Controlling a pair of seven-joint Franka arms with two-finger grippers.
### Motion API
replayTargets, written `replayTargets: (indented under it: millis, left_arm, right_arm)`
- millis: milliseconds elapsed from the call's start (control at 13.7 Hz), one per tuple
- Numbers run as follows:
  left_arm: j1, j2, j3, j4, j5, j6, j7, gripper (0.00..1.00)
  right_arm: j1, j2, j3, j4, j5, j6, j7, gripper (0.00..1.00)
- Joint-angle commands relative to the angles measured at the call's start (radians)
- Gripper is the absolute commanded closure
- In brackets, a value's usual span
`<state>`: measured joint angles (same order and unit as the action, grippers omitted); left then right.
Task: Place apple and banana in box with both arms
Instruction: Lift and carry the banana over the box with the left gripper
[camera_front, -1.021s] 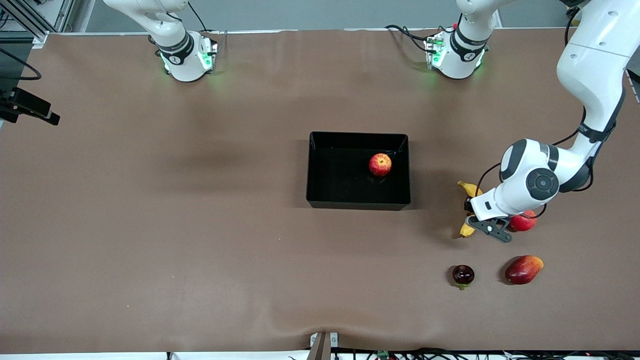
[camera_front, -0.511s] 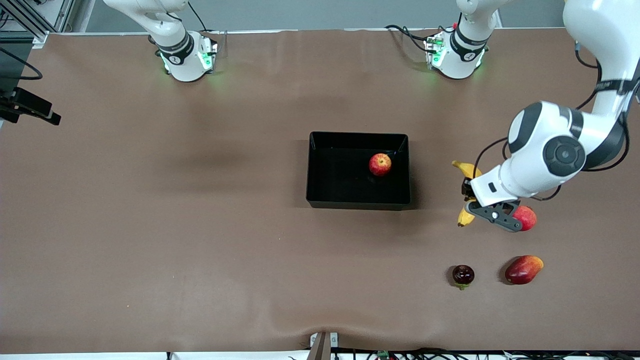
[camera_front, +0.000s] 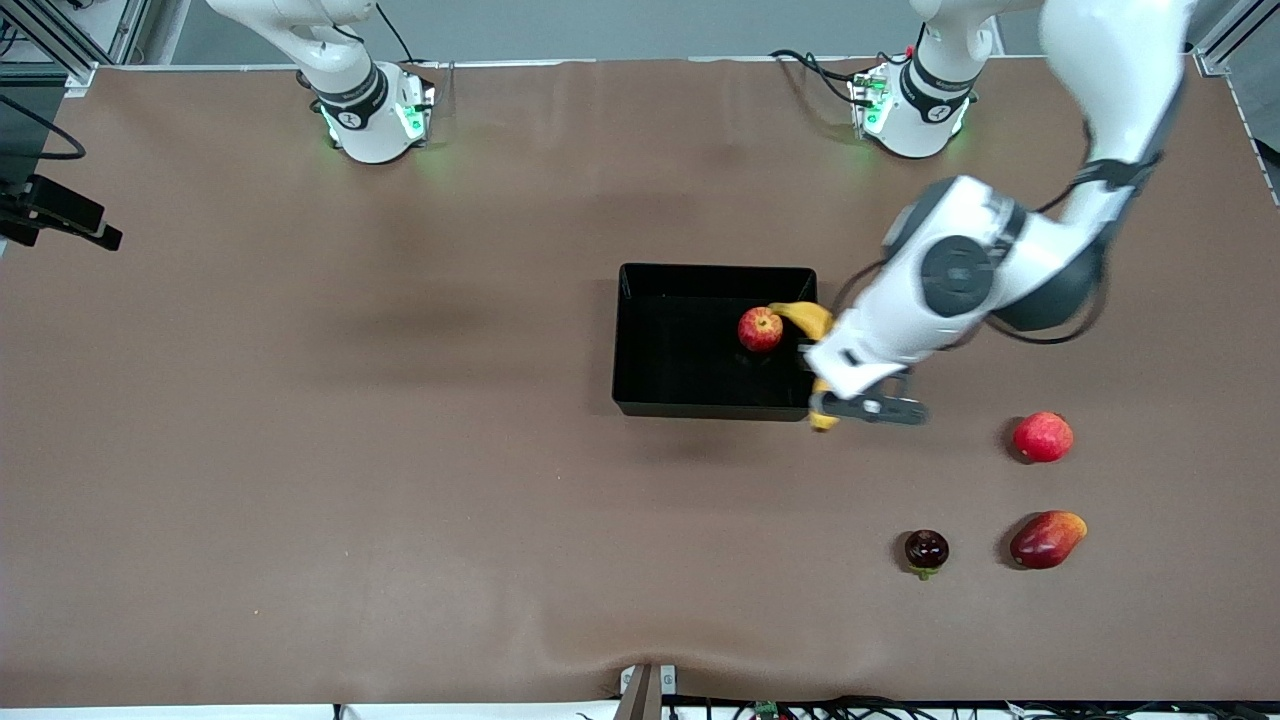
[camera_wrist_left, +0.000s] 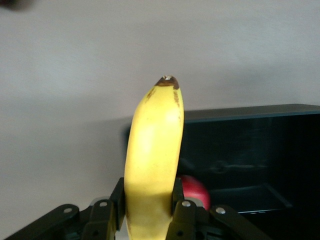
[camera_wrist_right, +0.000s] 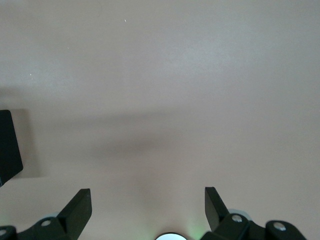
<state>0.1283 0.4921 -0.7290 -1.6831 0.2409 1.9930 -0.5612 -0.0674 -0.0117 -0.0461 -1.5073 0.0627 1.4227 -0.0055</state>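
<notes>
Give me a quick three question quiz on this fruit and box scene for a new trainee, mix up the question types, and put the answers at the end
1. True or false: the apple lies inside the black box.
2. Multiple choice: what is the left gripper shut on? A) the dark round fruit B) the banana C) nothing
3. Fill in: the right gripper hangs with its fingers ____ over bare table.

Key
1. True. It rests toward the left arm's end of the box.
2. B. The banana is held over the box wall at the left arm's end.
3. Open. The right arm waits.
</notes>
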Motion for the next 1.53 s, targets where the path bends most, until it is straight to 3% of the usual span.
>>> replayTargets:
  millis: [0, 365, 584, 948, 1459]
  left_arm:
    - [-0.105, 0.08, 0.008, 0.085, 0.006, -0.011, -0.109, 1.0]
    - [-0.33, 0.23, 0.13, 0.224, 0.069, -0.008, -0.273, 1.0]
    - [-0.415, 0.261, 0.216, 0.249, 0.06, 0.025, -0.299, 1.0]
    - [-0.453, 0.31, 0.221, 0.247, 0.063, 0.035, -0.374, 1.0]
    - [-0.467, 0.286, 0.215, 0.24, 0.066, 0.02, -0.436, 1.0]
  right_arm:
    - [-0.008, 0.007, 0.008, 0.018, 0.003, -0.002, -0.002, 0.0]
    - [-0.008, 0.007, 0.008, 0.018, 0.003, -0.002, -0.004, 0.0]
    - [-0.009, 0.007, 0.008, 0.018, 0.003, -0.002, -0.004, 0.0]
    - [-0.009, 0.009, 0.008, 0.018, 0.003, -0.002, -0.004, 0.0]
    - [-0.009, 0.007, 0.008, 0.018, 0.003, -0.002, -0.004, 0.0]
